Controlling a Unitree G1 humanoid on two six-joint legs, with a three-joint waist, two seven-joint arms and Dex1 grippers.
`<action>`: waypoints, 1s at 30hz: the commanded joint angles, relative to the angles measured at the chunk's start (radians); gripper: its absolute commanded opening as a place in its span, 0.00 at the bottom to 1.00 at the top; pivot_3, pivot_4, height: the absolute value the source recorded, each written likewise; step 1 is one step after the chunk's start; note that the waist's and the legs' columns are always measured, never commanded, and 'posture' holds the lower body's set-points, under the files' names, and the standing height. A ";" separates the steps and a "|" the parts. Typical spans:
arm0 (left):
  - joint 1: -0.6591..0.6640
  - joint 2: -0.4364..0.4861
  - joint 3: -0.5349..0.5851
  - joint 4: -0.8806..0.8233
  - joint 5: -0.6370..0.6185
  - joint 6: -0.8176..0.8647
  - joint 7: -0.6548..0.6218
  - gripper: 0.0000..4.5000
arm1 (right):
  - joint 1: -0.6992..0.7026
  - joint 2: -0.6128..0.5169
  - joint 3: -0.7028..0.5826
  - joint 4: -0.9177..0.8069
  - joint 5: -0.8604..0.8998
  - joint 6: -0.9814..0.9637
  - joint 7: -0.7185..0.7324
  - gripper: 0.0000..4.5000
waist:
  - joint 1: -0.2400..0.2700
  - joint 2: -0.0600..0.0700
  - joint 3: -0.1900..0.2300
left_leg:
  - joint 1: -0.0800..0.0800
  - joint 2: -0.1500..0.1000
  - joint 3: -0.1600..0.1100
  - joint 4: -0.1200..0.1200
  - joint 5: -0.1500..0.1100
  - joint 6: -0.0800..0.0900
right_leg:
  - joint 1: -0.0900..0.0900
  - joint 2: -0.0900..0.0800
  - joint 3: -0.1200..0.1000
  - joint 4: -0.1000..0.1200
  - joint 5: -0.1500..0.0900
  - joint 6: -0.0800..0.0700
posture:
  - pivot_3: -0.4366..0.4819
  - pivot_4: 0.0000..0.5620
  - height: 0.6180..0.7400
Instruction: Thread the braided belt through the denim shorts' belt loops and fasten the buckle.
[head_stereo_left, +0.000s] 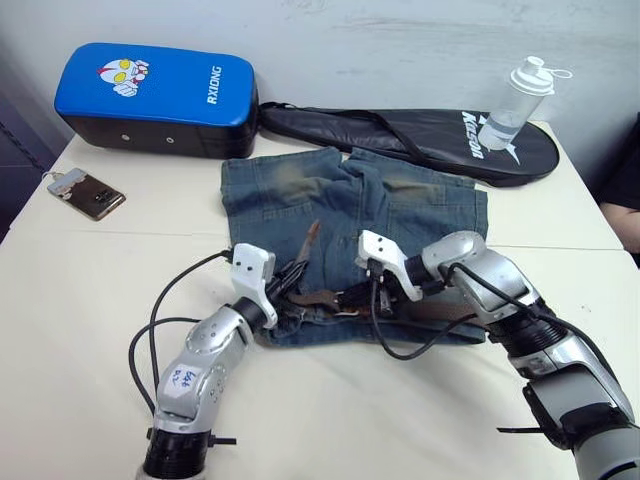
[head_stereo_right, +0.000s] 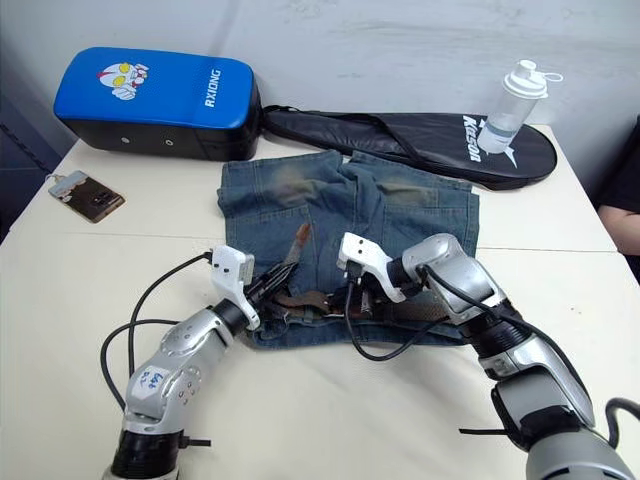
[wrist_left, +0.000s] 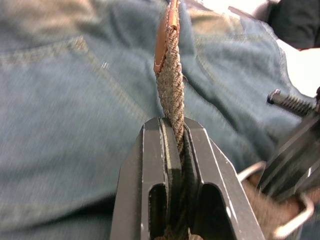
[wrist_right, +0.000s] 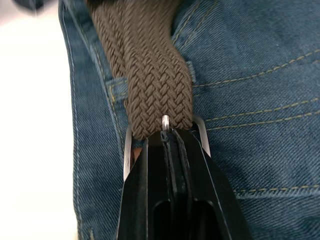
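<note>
The denim shorts (head_stereo_left: 300, 195) lie flat on the table with the waistband toward me. The braided belt (wrist_right: 155, 75) runs along that waistband (head_stereo_left: 440, 312). Its free end with the brown leather tip (wrist_left: 161, 35) stands up over the shorts, and my left gripper (wrist_left: 172, 127) is shut on the strap just below it. My right gripper (wrist_right: 167, 137) is shut on the silver buckle (wrist_right: 202, 132) at the prong, close beside the left gripper (head_stereo_left: 292, 278) at the waistband's middle. A belt loop (wrist_right: 116, 90) sits beside the strap.
A blue pad (head_stereo_left: 155, 95) and a black racket bag (head_stereo_left: 420, 135) lie behind the shorts. A clear bottle (head_stereo_left: 515, 105) stands at the back right. A phone with a small strap lies at the left. A person's dark sleeve (head_stereo_left: 625, 190) shows at the right edge.
</note>
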 joint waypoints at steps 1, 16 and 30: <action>-0.090 -0.016 0.102 0.046 -0.092 -0.014 -0.024 0.00 | 0.063 0.007 0.165 0.049 -0.098 0.026 -0.007 0.01 | 0.000 -0.001 -0.003 | 0.000 0.000 0.000 0.000 0.000 0.000 | 0.000 0.000 0.000 0.000 0.000 0.000 | 0.48 0.27 1.00; -0.469 0.071 0.215 0.330 -0.286 0.049 -0.186 0.00 | 0.083 0.043 0.306 0.155 -0.364 -0.136 -0.057 0.01 | -0.025 -0.011 -0.019 | 0.019 0.004 -0.002 -0.003 -0.008 -0.013 | 0.018 0.002 0.000 -0.003 -0.003 0.000 | 0.48 0.27 1.00; -0.954 -0.028 0.103 0.907 -0.156 -0.114 -0.432 0.00 | 0.161 0.047 0.299 0.051 -0.402 -0.167 -0.011 0.01 | -0.021 -0.008 -0.021 | 0.020 0.004 -0.001 -0.003 -0.007 -0.015 | 0.017 0.003 0.000 -0.002 -0.003 0.000 | 0.48 0.27 1.00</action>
